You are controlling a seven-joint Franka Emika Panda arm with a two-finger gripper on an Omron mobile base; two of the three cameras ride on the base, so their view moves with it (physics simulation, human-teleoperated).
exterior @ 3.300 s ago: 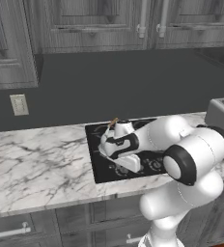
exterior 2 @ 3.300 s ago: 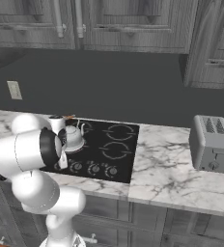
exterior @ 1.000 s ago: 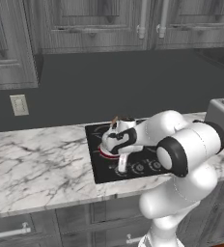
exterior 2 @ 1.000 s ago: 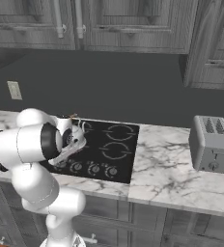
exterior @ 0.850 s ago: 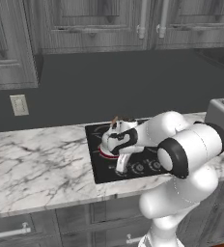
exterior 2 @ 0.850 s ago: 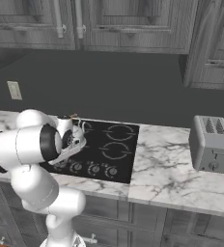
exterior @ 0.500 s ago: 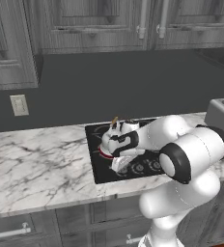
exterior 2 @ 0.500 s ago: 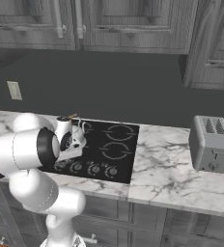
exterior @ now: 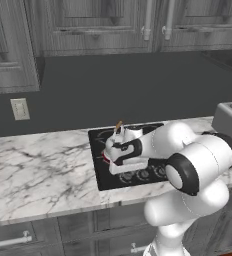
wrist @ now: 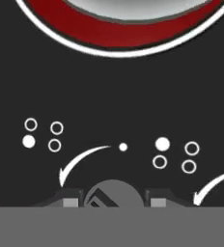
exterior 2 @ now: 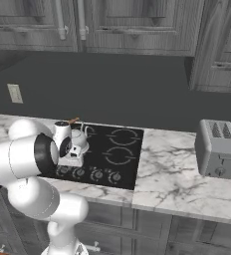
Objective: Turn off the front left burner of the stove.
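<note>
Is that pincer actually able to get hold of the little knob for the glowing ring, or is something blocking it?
Probably yes. In the hand view the pincer sits right at a round knob, one fingertip on either side, nothing between. The red-glowing front left burner lies just beyond.

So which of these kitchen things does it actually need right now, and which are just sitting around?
Needed:
- stove
- front left burner, glowing red
- knob, between the claw tips

Just lying about:
- kettle on the stove
- toaster
- wall outlet
- cabinets
</note>
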